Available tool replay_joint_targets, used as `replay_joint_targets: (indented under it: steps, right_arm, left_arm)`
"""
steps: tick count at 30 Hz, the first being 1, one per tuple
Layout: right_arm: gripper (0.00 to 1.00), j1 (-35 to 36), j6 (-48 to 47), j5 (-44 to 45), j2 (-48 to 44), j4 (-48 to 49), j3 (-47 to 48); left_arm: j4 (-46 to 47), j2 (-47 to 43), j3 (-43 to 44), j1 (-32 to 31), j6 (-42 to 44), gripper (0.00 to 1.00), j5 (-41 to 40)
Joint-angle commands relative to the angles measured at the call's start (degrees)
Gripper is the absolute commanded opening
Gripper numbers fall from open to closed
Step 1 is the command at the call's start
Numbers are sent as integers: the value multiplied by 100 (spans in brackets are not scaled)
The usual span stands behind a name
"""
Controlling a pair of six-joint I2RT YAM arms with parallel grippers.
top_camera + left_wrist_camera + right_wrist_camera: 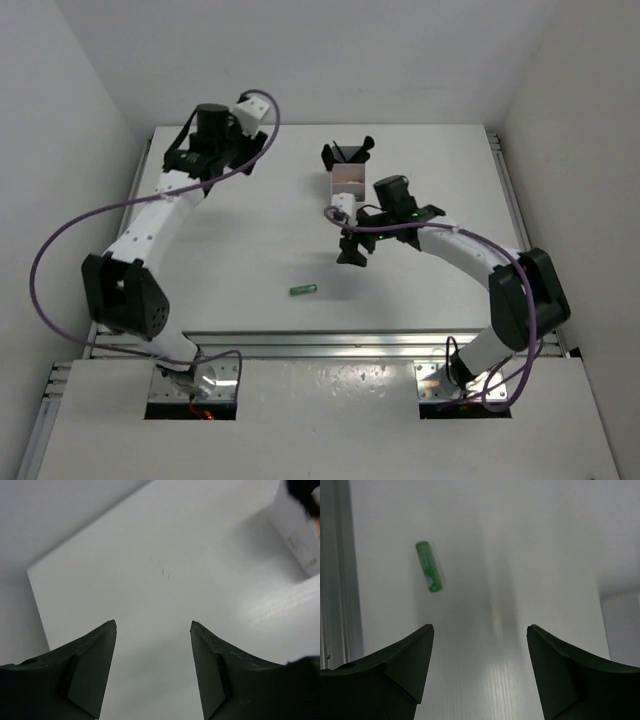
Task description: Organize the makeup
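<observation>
One green tube (pixel 303 290) lies on its side on the white table, near the front middle. It also shows in the right wrist view (pixel 429 573), ahead and left of the jaws. My right gripper (pixel 346 238) is open and empty, hovering over the table between the tube and the white box (pixel 350 182). Black brush-like items (pixel 347 152) stick out of the box's far end. My left gripper (pixel 208 160) is open and empty at the far left of the table, over bare surface (pixel 153 625). The other makeup is in the white box.
The white box edge shows at the upper right of the left wrist view (pixel 295 535). Metal rails run along the table's near edge (pixel 330 345) and show in the right wrist view (pixel 340 580). White walls enclose the table.
</observation>
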Motion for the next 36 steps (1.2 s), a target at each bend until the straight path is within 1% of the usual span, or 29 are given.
replay_joint_targets:
  steps: [1,2,4,5,6,7,9,11,14,15,17,18,19,20,22,23,24,25,28,30,32,34,35,36]
  right_arm:
    - [75,706,-581,-522,573,-414,811]
    - [75,1003,-834,-496,992,-719,917]
    - [75,1181,-924,-435,1407,-941,1373]
    - [75,1338,-941,-382,1653,-1003,1584]
    - [75,1470,-985,-277,1769,-1134,1673]
    - [75,1567,-977,-189,2005,-1161,1874]
    - [75,1770,-968,-40,2357,-1153,1946]
    - [75,1919,-863,136,2725,-1074,2095]
    - [75,2166,-924,523,3175,-1442,2429]
    - [75,2297,-924,933,3229,-1521,2508]
    - [73,2368,-863,1191,3378,-1496,2518]
    - [71,2386,-775,1470,3492,-1461,2518]
    - [67,2403,-740,1525,3571,-1521,2518]
    - [51,2395,-731,1595,3615,-1600,2596]
    - [32,2412,-652,1868,3686,-1819,2649]
    - [11,2412,-625,1955,3686,-1864,2684]
    - [2,2421,-573,2174,3617,-1865,2685]
    - [0,2421,-459,2254,3581,-1847,2667]
    - [0,2342,-275,2352,3204,-1549,2466]
    - [0,2289,-230,2317,2871,-1111,2421]
    - [0,2070,-186,2299,2414,-549,2439]
    - [0,1815,-264,2343,2115,-267,2544]
    - [0,1614,-369,2456,2096,-56,2614]
    - [0,1430,-605,2666,2104,50,2893]
  left_arm:
    - [-405,-808,-1057,267,-804,67,43]
    - [-405,-1245,-1582,494,-875,67,43]
    - [-466,-1687,-2147,689,-1033,67,43]
    - [-466,-1907,-2724,855,-1190,67,130]
    - [-466,-2344,-3000,926,-1253,67,209]
    - [-466,-2549,-3263,996,-1305,67,271]
    - [-519,-2909,-3869,1190,-1447,67,271]
    - [-519,-3314,-4135,1260,-1526,67,271]
    - [-519,-3640,-4434,1209,-1455,67,70]
    - [-450,-3701,-4522,1208,-1368,67,69]
    - [-265,-3816,-4575,1208,-1315,67,-10]
    - [-177,-3816,-4671,1156,-1315,67,-10]
    - [-81,-3886,-4725,1155,-1315,67,-10]
    - [86,-3887,-4777,1155,-1315,67,-10]
    - [158,-3939,-4857,1155,-1393,67,-10]
    - [218,-3991,-4857,1155,-1394,67,-10]
    - [219,-3992,-4926,1155,-1472,67,-10]
    - [219,-4053,-4988,1103,-1525,67,-10]
    - [386,-4114,-5137,1103,-1595,67,-44]
    - [386,-4115,-5138,1103,-1666,67,-106]
    - [465,-4115,-5138,1103,-1666,67,-159]
    - [518,-4115,-5191,1103,-1736,67,-282]
    - [518,-4115,-5191,1103,-1737,67,-282]
    - [570,-4115,-5191,1103,-1737,67,-282]
